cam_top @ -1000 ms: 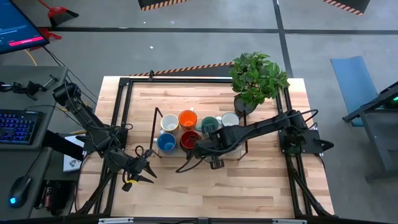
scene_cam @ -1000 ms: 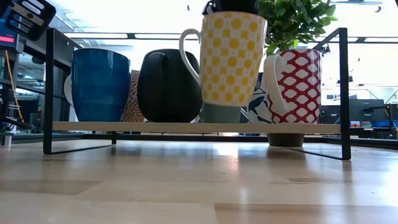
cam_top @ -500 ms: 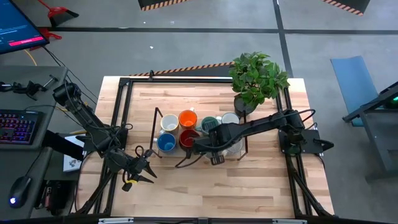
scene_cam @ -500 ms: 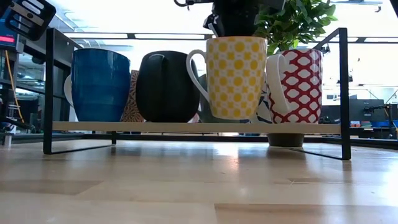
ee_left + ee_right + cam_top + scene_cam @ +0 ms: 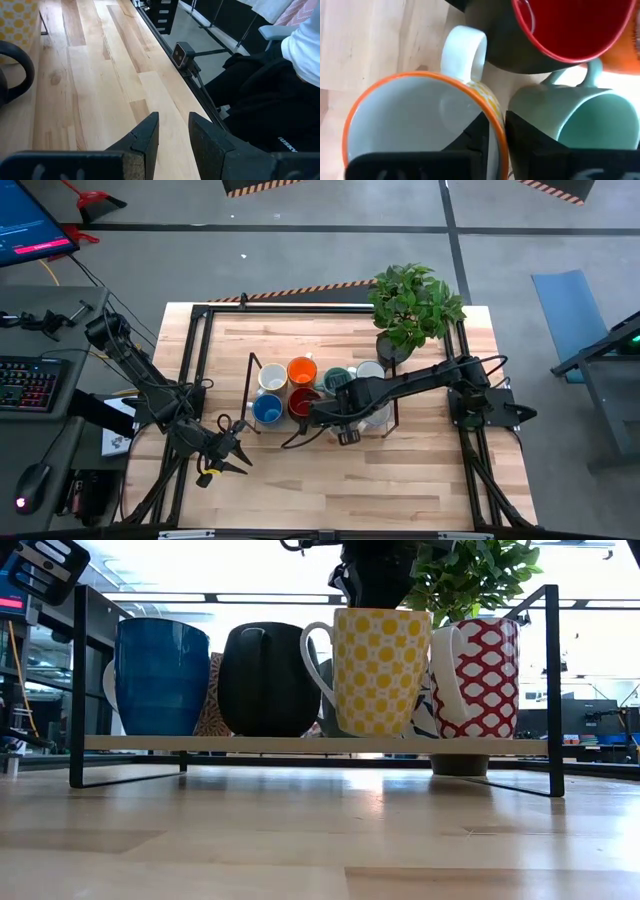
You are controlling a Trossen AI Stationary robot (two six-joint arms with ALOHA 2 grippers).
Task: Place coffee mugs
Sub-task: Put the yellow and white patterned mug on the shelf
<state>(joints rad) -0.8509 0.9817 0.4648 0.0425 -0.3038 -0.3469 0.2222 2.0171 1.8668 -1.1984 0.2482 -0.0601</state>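
A black wire rack holds several coffee mugs. The low view shows a blue mug, a dark mug, a yellow-dotted white mug and a red-patterned mug standing on the rack's shelf. My right gripper hangs over the yellow-dotted mug, shut on its orange rim. The mug's handle points toward the dark red-lined mug. My left gripper waits open over bare table left of the rack. My right gripper pinches the yellow-dotted mug's rim a short way round from the handle. One finger is inside the mug and the other outside. The fingers come from above, pointing down. The mug stands upright with its base on the rack's shelf.
A teal mug sits close beside the outer finger. White, orange, teal and white mugs fill the rack's far row. A potted plant stands at the far right corner. Bare wood lies near the table's front edge.
My right gripper has come down with the yellow-dotted mug. The mug hung above the shelf a second ago and now stands on it between the dark mug and the red-patterned one. The left arm has kept still.
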